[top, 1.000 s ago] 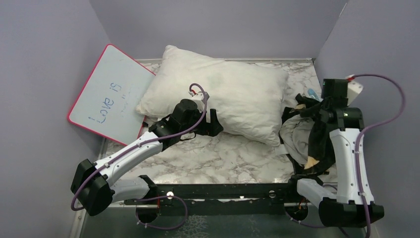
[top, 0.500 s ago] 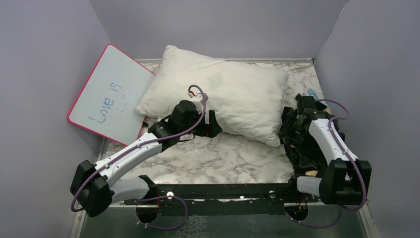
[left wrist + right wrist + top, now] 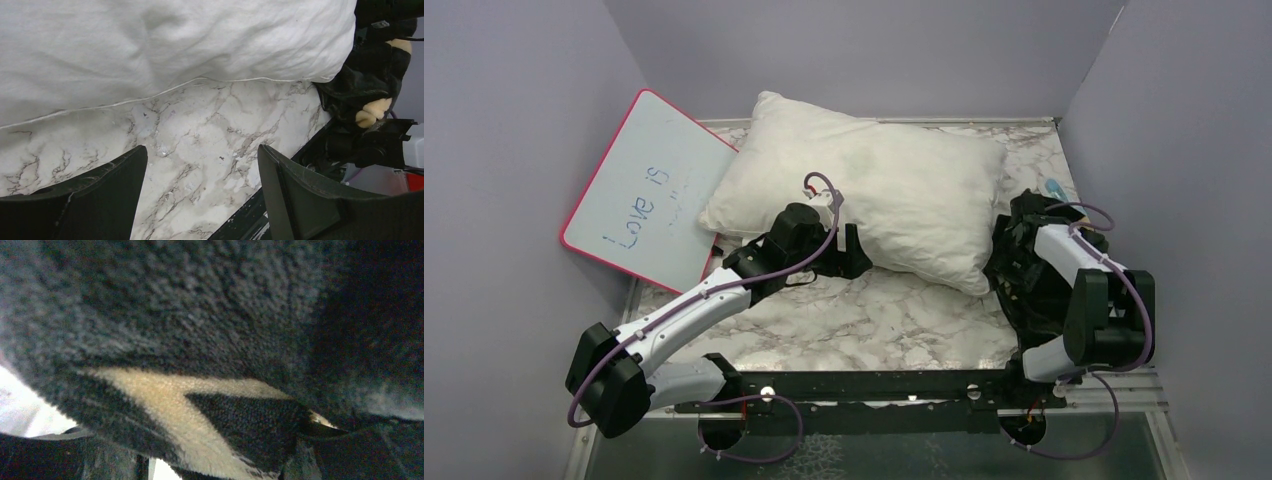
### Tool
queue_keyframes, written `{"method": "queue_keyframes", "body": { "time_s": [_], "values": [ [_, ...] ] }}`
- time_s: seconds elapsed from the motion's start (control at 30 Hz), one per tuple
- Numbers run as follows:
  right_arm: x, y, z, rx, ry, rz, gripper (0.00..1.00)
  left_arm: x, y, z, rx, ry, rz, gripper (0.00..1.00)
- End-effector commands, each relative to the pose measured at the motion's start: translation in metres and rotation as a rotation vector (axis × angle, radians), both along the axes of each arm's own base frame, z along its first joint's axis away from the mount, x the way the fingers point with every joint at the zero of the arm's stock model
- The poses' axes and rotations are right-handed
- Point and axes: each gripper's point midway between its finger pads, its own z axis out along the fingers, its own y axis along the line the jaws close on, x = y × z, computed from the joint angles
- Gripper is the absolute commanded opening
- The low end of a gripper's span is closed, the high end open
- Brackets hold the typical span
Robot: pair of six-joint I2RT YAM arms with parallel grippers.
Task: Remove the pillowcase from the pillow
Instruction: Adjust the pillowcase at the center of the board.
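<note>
The plump off-white pillow (image 3: 894, 195) lies bare at the back of the marble table (image 3: 874, 320), and its near edge fills the top of the left wrist view (image 3: 175, 45). The black pillowcase (image 3: 1024, 275) with tan motifs lies heaped at the table's right edge, off the pillow (image 3: 370, 80). My left gripper (image 3: 854, 250) is open and empty just in front of the pillow's near edge (image 3: 202, 165). My right arm (image 3: 1069, 248) is folded low onto the heap. Pillowcase fabric (image 3: 200, 340) fills the right wrist view above the fingers.
A pink-rimmed whiteboard (image 3: 649, 190) leans against the left wall, touching the pillow's left end. Purple walls close in the table on three sides. A black rail (image 3: 874, 385) runs along the near edge. A small blue object (image 3: 1054, 187) lies behind the heap.
My right arm, raised a second ago with the pillowcase hanging from it, has folded down onto the table's right edge, and the pillowcase now lies heaped. The left arm and pillow have not moved.
</note>
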Motion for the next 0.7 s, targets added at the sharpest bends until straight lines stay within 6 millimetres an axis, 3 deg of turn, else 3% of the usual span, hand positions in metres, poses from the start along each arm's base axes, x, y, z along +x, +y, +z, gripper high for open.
{"method": "queue_keyframes", "body": {
  "time_s": [0.0, 0.17, 0.2, 0.27, 0.37, 0.47, 0.67],
  "values": [
    [0.002, -0.023, -0.017, -0.126, 0.004, -0.070, 0.63, -0.004, -0.002, 0.000, -0.018, 0.016, -0.017, 0.83],
    [0.008, -0.028, -0.026, -0.157, 0.009, -0.102, 0.41, -0.005, -0.003, -0.002, -0.019, 0.026, -0.023, 0.83],
    [0.010, -0.029, -0.027, -0.157, 0.006, -0.103, 0.33, -0.005, -0.002, -0.002, -0.018, 0.027, -0.020, 0.83],
    [0.010, -0.031, -0.026, -0.170, 0.014, -0.108, 0.06, -0.006, -0.002, -0.003, -0.017, 0.028, -0.024, 0.83],
    [0.014, -0.036, -0.009, -0.198, -0.026, -0.128, 0.00, -0.006, -0.001, -0.005, -0.012, 0.032, -0.024, 0.83],
    [0.023, -0.047, 0.048, -0.252, -0.131, -0.149, 0.01, -0.007, -0.001, -0.007, -0.004, 0.036, -0.027, 0.83],
    [0.047, -0.069, 0.205, -0.348, -0.506, -0.175, 0.01, -0.004, 0.000, -0.007, 0.004, 0.031, -0.016, 0.83]
  ]
}}
